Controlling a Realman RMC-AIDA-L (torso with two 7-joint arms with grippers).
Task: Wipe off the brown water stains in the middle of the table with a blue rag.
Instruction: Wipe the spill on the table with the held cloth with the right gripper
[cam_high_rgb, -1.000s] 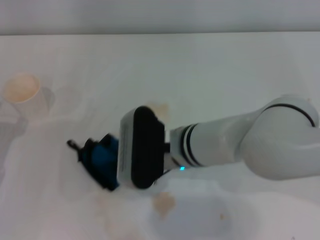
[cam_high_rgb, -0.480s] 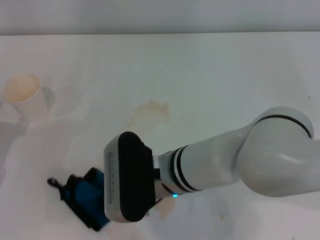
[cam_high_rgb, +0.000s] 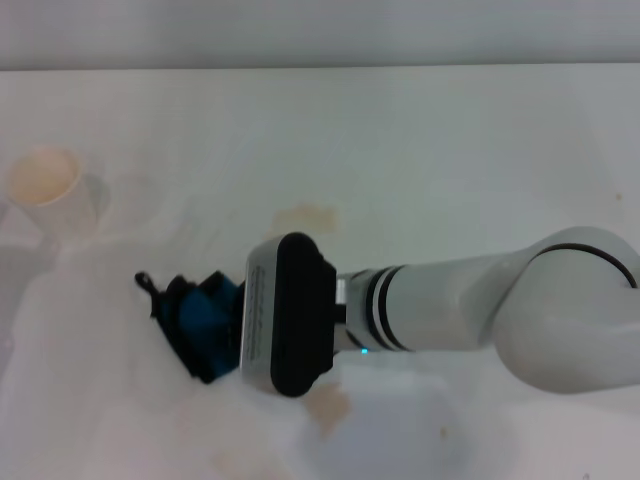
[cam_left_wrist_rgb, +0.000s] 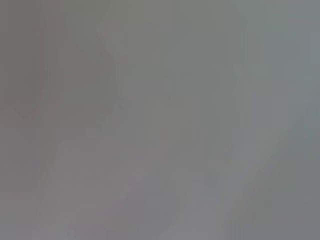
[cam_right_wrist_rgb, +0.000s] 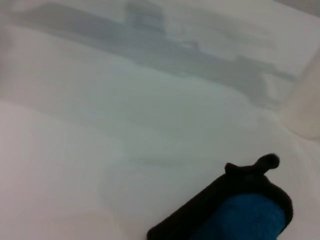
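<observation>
Because the blue rag (cam_high_rgb: 200, 320) is soft and light, it bunches under the right end effector (cam_high_rgb: 235, 325), left of the remaining brown water stains (cam_high_rgb: 305, 220) on the table (cam_high_rgb: 450, 150); you cannot tell how its fingers stand. The bundled middle is the place for the grip.

Cream paper cup (cam_high_rgb: 46, 188) upright, far left
</observation>
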